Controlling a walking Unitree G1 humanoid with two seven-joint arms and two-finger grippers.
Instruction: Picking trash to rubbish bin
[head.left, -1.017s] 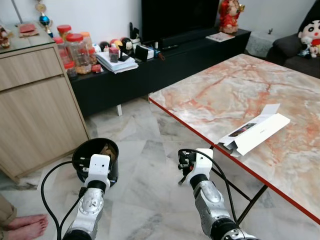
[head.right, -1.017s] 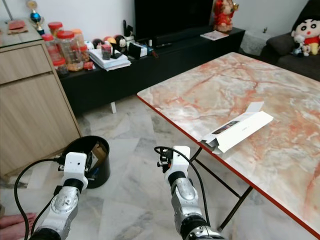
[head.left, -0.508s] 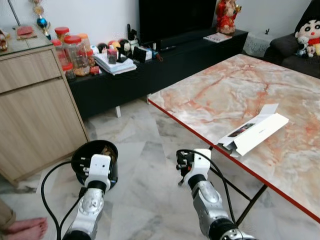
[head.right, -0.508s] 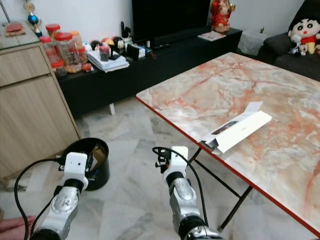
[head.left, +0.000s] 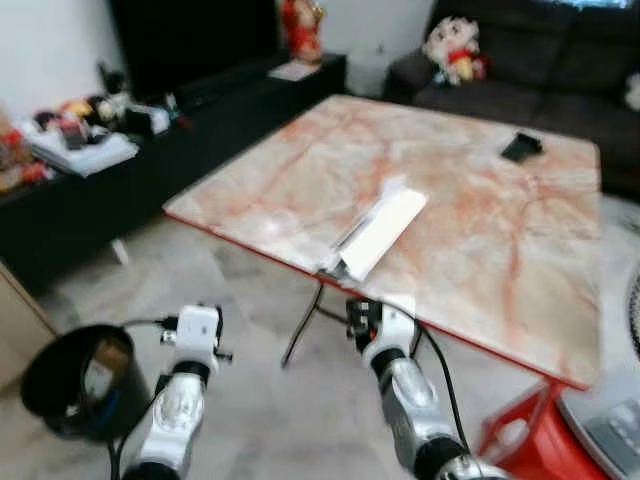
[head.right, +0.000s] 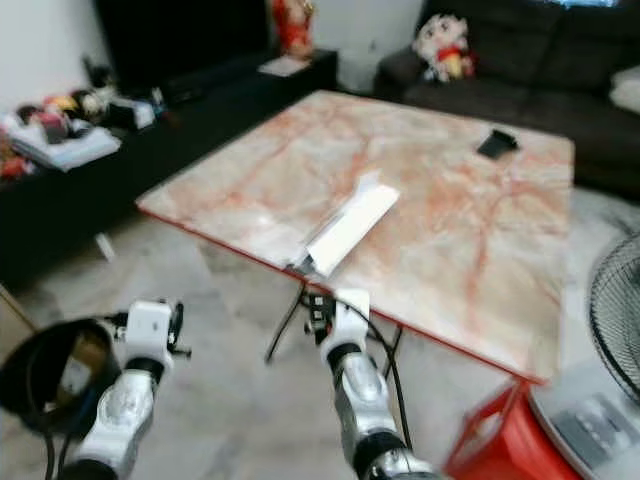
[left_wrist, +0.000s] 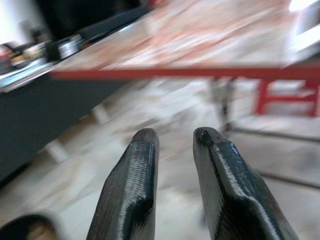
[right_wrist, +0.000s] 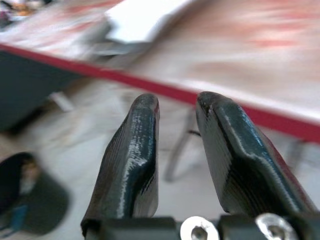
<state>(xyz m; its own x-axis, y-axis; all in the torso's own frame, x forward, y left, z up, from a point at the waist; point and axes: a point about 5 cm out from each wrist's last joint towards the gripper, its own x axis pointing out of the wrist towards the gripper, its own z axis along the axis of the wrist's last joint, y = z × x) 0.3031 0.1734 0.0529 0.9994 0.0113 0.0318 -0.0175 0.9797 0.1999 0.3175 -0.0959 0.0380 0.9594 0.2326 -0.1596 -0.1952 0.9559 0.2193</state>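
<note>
A marble-patterned table (head.left: 470, 200) with a red edge stands in the middle of the room, and everything else is easiest placed from it. On its top, close to the near edge, lies a long white carton (head.left: 378, 232) with one end flap open; this is the piece of trash, and it rests flat, untouched by either gripper. Farther back on the same top, toward the sofa side, lies a small dark object (head.left: 521, 147), too blurred to identify. The black rubbish bin (head.left: 62, 390) sits on the pale marble floor (head.right: 230, 400) well to the left of the table, with something brownish inside it. The right gripper (right_wrist: 176, 107) hangs just in front of the table's near edge and slightly above it, its two black fingers (right_wrist: 134, 150) parted by a narrow gap with nothing between them. The left gripper (left_wrist: 172, 137) is held over the floor between the table and the bin, its fingers (left_wrist: 131, 195) likewise slightly apart and empty. Behind the table, a dark sofa (head.left: 520, 75) carries a soft toy (head.left: 452, 48), and along the wall to the table's left runs a low black cabinet (head.left: 150, 140) with cluttered items on top. A red stool (head.right: 500, 440) shows beside the table's near right corner.
</note>
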